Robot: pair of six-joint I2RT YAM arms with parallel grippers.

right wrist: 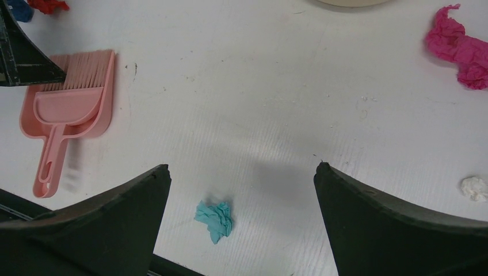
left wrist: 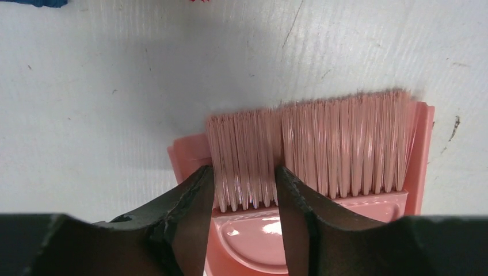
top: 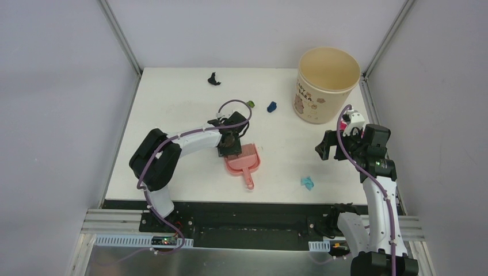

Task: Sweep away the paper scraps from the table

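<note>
The pink brush point(left wrist: 339, 144) lies nested in the pink dustpan point(top: 246, 164) on the white table point(top: 172, 115). My left gripper point(top: 230, 144) point(left wrist: 243, 169) is down on the brush, with its fingers closing on the left part of the bristles. My right gripper point(top: 326, 148) point(right wrist: 242, 165) is open and empty above the table. A teal scrap point(right wrist: 214, 220) point(top: 307, 183) lies below and between its fingers. Other scraps are a black one point(top: 214, 79), a green one point(top: 251, 104), a dark blue one point(top: 271, 106), a magenta one point(right wrist: 460, 52) and a white one point(right wrist: 475, 188).
The beige bucket point(top: 327, 83) stands at the table's far right corner. The black front edge point(top: 247, 204) runs near the teal scrap. Grey walls close in the table on three sides. The dustpan point(right wrist: 69, 115) lies with its handle pointing to the front edge.
</note>
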